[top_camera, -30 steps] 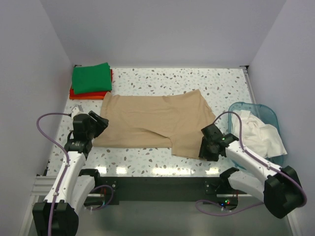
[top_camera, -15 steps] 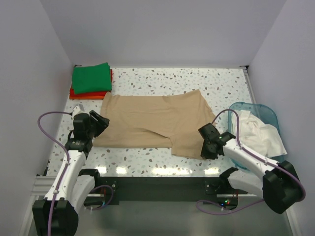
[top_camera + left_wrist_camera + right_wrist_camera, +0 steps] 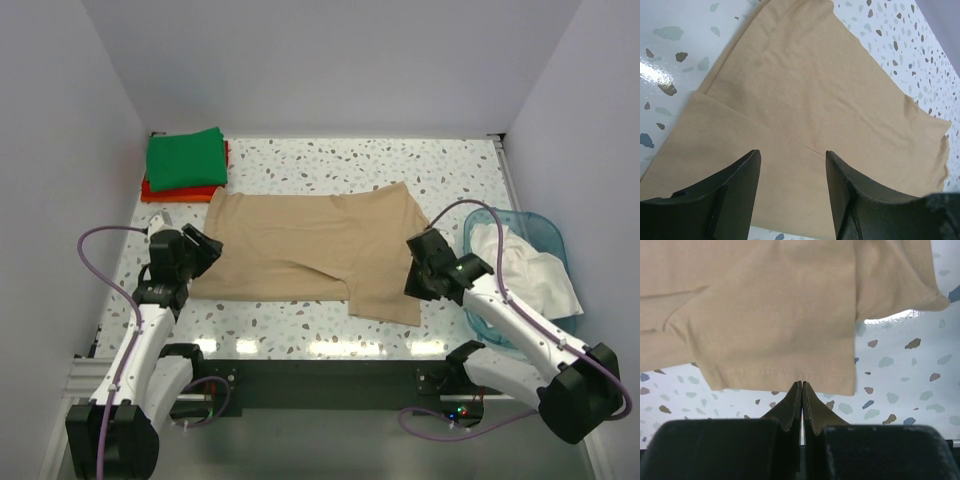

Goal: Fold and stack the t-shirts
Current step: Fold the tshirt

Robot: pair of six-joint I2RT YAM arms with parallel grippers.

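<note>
A tan t-shirt [image 3: 310,245] lies spread flat across the middle of the table. My left gripper [image 3: 204,250] hangs open over its left edge, and tan cloth [image 3: 805,85] shows between and beyond the two fingers [image 3: 792,155]. My right gripper [image 3: 420,272] is at the shirt's right edge, its jaws pressed together on nothing, above the cloth. A folded green t-shirt [image 3: 185,157] rests on a folded red-orange t-shirt [image 3: 180,192] at the far left corner. A whitish t-shirt [image 3: 525,265] lies crumpled in the tub.
A translucent blue plastic tub [image 3: 540,225] stands at the right edge of the table, close behind my right arm. White walls enclose the table on three sides. Speckled tabletop [image 3: 330,160] shows beyond the tan shirt.
The right gripper has closed from open with nothing in it, risen above the tan shirt and shifted slightly away from the near edge. The left arm has stayed still.
</note>
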